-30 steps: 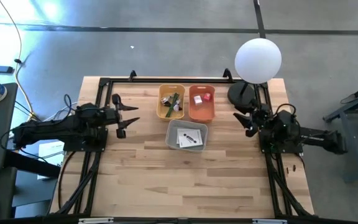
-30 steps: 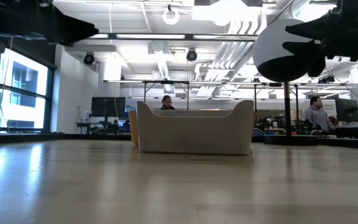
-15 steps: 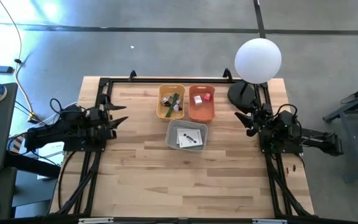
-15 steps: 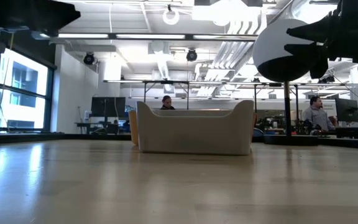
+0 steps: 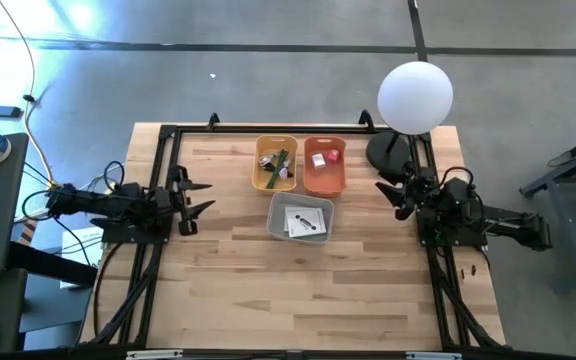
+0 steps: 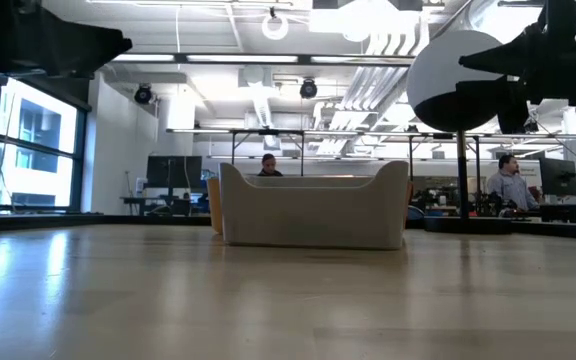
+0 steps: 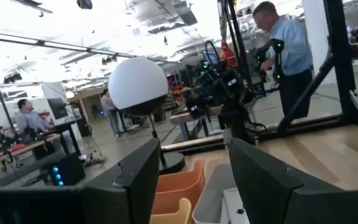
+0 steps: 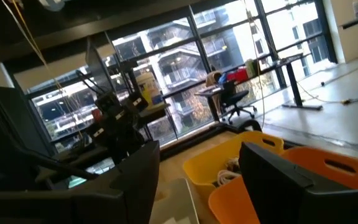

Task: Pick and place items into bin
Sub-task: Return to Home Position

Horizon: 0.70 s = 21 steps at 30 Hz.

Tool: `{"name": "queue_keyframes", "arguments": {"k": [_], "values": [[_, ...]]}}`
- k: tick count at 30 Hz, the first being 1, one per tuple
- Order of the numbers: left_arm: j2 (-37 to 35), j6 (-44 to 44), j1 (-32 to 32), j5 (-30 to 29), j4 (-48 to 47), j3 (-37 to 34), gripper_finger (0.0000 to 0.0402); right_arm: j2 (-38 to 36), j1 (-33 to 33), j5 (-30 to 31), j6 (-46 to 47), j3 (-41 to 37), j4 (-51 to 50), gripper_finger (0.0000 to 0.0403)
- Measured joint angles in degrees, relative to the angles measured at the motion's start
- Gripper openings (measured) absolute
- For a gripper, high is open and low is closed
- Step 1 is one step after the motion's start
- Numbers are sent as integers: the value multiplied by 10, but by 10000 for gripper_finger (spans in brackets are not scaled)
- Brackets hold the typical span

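Three bins stand at the table's far middle. The yellow bin holds the green-handled tool and small dark and silver bits. The orange bin holds red and white cubes. The grey bin holds two white flat packets with dark marks. My left gripper is open and empty at the table's left, well apart from the bins. My right gripper is open and empty at the table's right. In the low view the grey bin shows on the table, with an edge of the yellow bin behind it.
A white globe lamp on a dark base stands at the far right corner, close to my right gripper. A black frame runs along the table's far and side edges. People show in the room beyond. The near half of the table is bare wood.
My left gripper has drawn back toward the table's left edge and a little toward the near edge, staying open and empty. My right gripper has hardly moved. The bins and their contents lie as before.
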Motion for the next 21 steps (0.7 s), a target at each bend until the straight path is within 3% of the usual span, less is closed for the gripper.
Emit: {"name": "queue_keyframes", "arguments": {"k": [8,15,21], "values": [[0,31,33,-6,26,0,182,0,0,-5,3,0,-2,217],[0,-23,105,87,-39,0,182,0,0,-20,4,0,-16,211],[0,-46,116,140,-74,0,182,0,0,-20,20,0,-63,212]]}}
